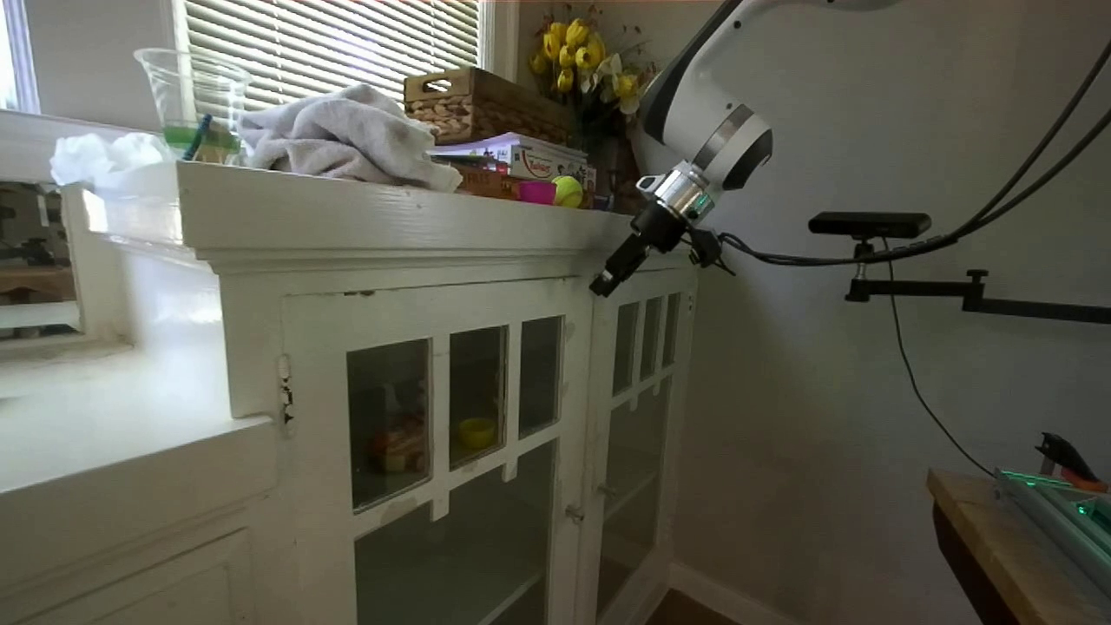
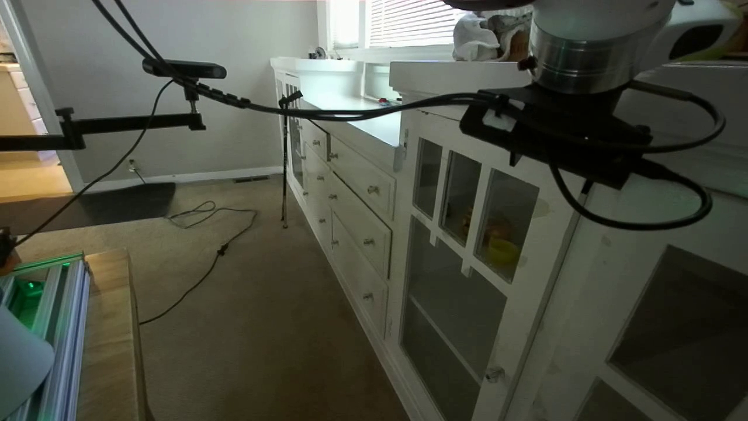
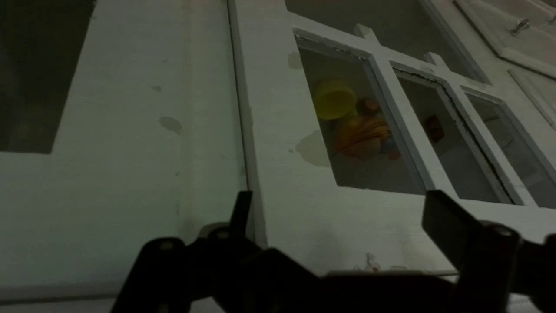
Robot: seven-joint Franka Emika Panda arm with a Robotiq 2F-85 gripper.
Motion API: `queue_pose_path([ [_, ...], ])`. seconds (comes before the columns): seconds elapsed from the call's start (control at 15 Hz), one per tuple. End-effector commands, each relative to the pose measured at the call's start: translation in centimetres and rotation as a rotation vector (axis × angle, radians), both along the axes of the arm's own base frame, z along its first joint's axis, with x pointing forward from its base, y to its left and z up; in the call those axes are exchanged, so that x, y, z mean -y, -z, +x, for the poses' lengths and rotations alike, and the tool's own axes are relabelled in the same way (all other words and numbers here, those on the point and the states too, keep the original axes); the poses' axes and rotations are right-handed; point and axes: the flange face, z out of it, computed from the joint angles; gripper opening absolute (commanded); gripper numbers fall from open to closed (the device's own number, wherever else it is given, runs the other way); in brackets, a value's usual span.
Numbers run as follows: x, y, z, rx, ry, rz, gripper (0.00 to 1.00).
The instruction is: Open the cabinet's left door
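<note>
The cabinet's left door is white with glass panes and shows in both exterior views. Its small knob sits low on the free edge, also seen in an exterior view. The gripper is at the door's upper free corner, well above the knob. In the wrist view the gripper is open and empty. One finger is beside the seam at the left door's edge, the other before its face. I cannot tell whether they touch, or whether the door is slightly ajar.
The right door adjoins the left door. The countertop above bears a towel, a basket and flowers. A yellow cup stands inside behind the glass. A wooden table stands opposite. Cables hang from the wrist.
</note>
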Motion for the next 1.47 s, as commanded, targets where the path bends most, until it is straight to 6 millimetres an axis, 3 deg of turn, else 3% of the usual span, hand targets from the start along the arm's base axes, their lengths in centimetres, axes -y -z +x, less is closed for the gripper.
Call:
queue_pose_path([
  [0.0, 0.1, -0.1, 0.0, 0.058, -0.047, 0.009, 1.0],
  [0.8, 0.4, 0.8, -0.6, 0.195, -0.142, -0.061, 1.0],
  [1.4, 0.0, 2.0, -1.0, 0.199, -0.217, -0.082, 1.0],
])
